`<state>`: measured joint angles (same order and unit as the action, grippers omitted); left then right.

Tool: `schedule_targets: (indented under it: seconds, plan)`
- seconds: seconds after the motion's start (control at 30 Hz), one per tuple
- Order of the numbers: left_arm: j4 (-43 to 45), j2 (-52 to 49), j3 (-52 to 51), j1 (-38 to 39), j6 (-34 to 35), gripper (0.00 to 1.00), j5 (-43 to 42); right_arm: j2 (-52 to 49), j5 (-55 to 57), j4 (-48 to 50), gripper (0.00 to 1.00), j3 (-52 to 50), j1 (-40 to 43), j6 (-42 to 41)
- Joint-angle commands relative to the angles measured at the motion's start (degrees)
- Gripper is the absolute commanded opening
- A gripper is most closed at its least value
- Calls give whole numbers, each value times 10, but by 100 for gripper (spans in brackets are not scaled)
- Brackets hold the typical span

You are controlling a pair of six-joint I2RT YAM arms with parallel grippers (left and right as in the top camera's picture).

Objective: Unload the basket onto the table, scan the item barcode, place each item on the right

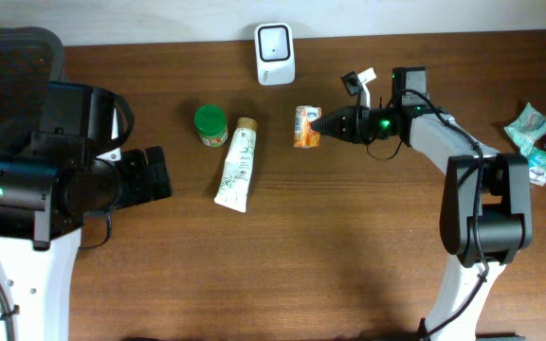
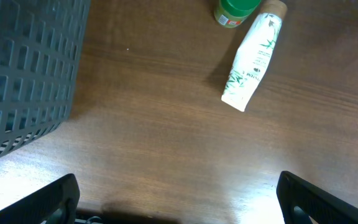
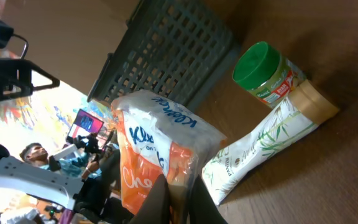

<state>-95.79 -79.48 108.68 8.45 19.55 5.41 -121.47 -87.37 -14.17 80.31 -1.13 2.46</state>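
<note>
The right end effector (image 1: pixel 320 123) pinches the orange-and-white plastic tissue packet (image 1: pixel 306 128), seemingly light and crushable, by its edge, while the left end effector (image 2: pixel 179 205) stands wide.

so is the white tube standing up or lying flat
Lying flat. The white tube rests lengthwise on the table, its tan cap beside the green-lidded jar.

The left arm (image 1: pixel 27 284) and right arm (image 1: pixel 439 142) have white links and black joints; the right pincer (image 1: pixel 317 123) is black.
</note>
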Motion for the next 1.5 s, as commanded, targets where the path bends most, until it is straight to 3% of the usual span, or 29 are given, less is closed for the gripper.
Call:
schedule_targets:
  seconds: [0.0, 0.37, 0.7, 1.07, 1.47]
  plan:
    - [1, 7, 2, 0, 6, 99, 2, -7, -16, -15, 4, -10, 6, 74]
    - [1, 7, 2, 0, 6, 99, 2, -7, -16, -90, 4, -10, 69, 74]
    - [1, 7, 2, 0, 6, 99, 2, -7, -16, -68, 5, -10, 15, 78]
    - [1, 7, 2, 0, 6, 99, 2, -7, -16, -68, 6, -10, -3, 28]
    - [1, 7, 2, 0, 6, 99, 2, -7, -16, -63, 5, -10, -9, 26]
